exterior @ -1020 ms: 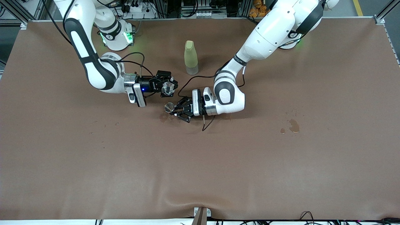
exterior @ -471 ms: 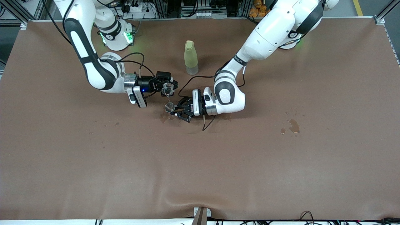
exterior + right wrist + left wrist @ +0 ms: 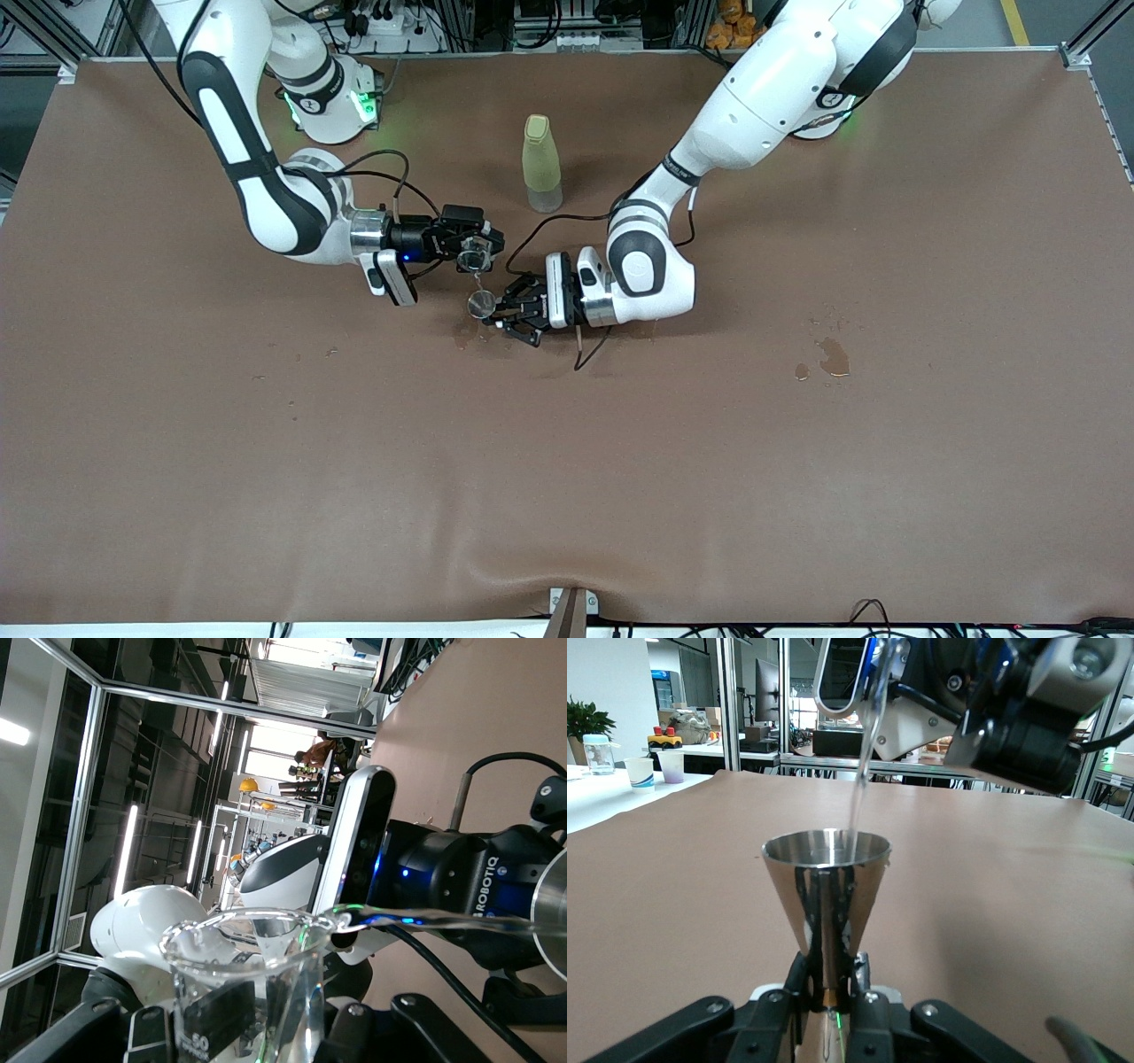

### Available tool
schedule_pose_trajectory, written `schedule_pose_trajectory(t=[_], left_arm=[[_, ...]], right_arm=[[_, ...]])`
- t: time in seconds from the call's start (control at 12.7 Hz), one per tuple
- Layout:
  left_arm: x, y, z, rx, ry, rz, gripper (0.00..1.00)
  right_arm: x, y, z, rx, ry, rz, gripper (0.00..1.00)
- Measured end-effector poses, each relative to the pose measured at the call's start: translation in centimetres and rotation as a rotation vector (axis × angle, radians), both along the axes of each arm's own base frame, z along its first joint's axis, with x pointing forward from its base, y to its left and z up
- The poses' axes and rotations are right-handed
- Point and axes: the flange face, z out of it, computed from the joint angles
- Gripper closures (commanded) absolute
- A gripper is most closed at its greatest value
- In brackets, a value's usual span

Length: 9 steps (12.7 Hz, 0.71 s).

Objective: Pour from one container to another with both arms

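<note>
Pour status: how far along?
Done: both vessels gripped, the right end effector has the glass beaker tipped. In hand: a stream falls into the steel jigger held by the left end effector. Left: finishing, righting the beaker.

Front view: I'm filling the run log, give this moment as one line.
right gripper: holds tilted glass beaker | water stream: falling into metal jigger | left gripper: holds jigger upright | bottle: untouched

right tool point(image 3: 474, 251) tips clear beaker point(image 3: 472, 257) over metal jigger point(image 3: 481, 304).
</note>
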Motion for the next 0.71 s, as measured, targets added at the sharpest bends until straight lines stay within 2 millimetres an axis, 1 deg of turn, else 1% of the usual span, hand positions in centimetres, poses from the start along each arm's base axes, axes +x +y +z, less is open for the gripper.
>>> schedule_pose_trajectory(t=[0.71], left_arm=[[-0.74,0.16,-0.48,0.005,0.020,0.002,1.00]], right_arm=[[0.01,0.00,0.03,0.008,0.095,0.003,1.00]])
